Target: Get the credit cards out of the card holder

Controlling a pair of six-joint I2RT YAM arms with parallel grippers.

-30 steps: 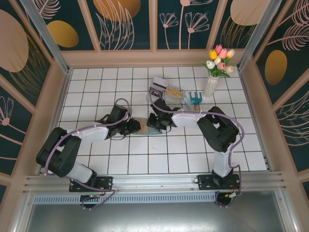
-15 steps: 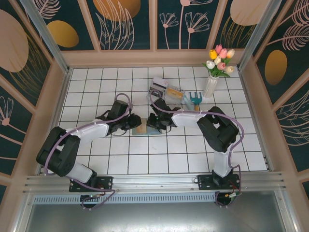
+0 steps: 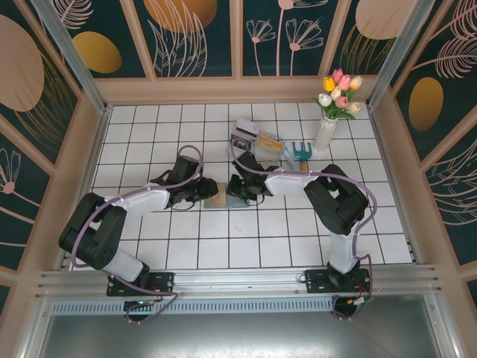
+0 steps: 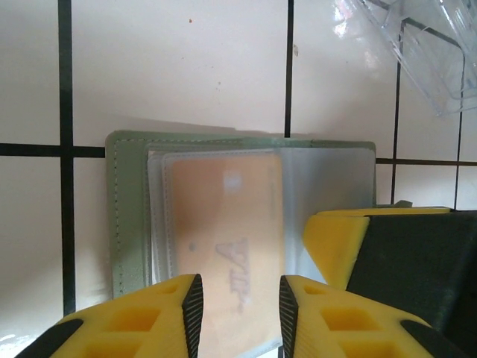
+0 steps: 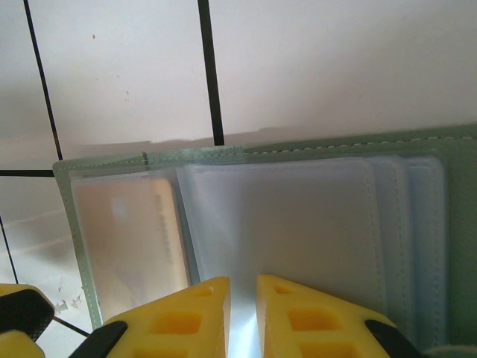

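Note card holder (image 3: pixel 226 201) lying open and flat on the tiled worktop (image 3: pixel 149 127), mid-scene, between both claws. Long axis running left-right in the top view, left claw (image 4: pixel 238 289) at its left end, right claw (image 5: pixel 243 289) at its right end.

Spot one tan-orange credit card (image 4: pixel 223 224) inside a clear sleeve (image 4: pixel 320 179) on the half under the left claw. From the left wrist: card dead ahead of the fingertips and partly below them, long axis pointing straight away from the claw, near short edge hidden under the fingers (image 4: pixel 168 313).

Left claw apart, straddling the card's near end, clamping nothing visible. Right claw nearly together, slim bright gap showing. Resting over the other half, on empty-looking sleeves. Cannot tell whether pinching a sleeve leaf or merely pressing down.

From the right wrist: same card off to the far left, sideways from that claw.

Judge the left arm nearer and better lined up for the pull. Likely calls for a draw back along the card's long axis, with the right side pinning the holder. Can't tell where the sleeve mouth sits, nor count further cards: plastic too cloudy.

Clear tray (image 4: pixel 417 52) apart, beyond the holder's far corner.
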